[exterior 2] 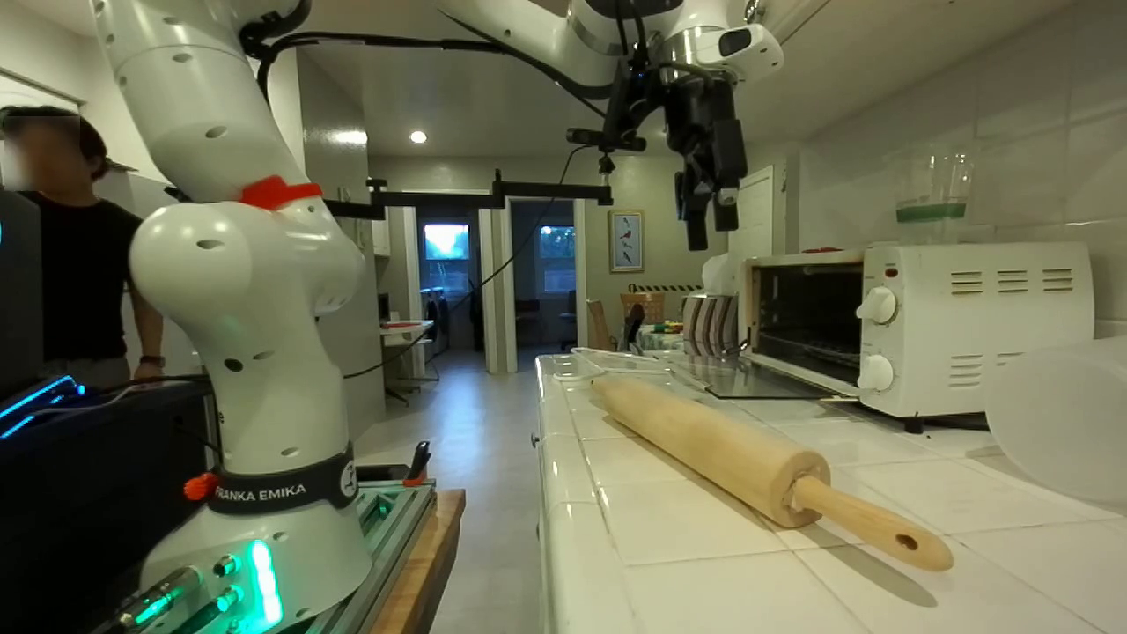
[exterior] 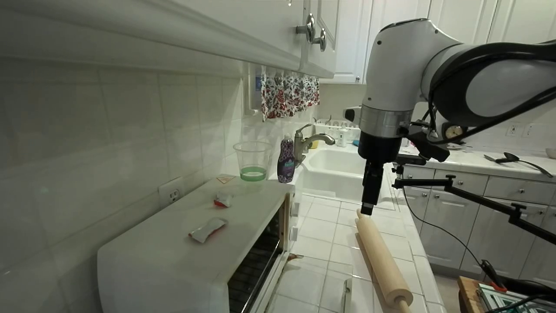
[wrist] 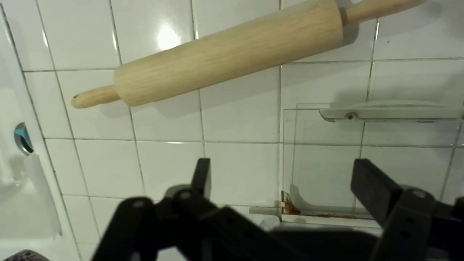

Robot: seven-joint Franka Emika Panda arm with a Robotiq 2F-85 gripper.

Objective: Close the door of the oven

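I see the white oven (exterior 2: 942, 326) standing agape on the tiled counter (wrist: 170, 174), its see-through door (wrist: 322, 163) folded down in front, low over the tiles. The gripper (wrist: 284, 177) hangs above, apart from the door, its two fingers spread wide with only air between them. Near the door lies a wooden rolling pin (wrist: 232, 54), and a clear cup (exterior: 253, 158) sits on top of the oven, along with two small packets (exterior: 208, 229).
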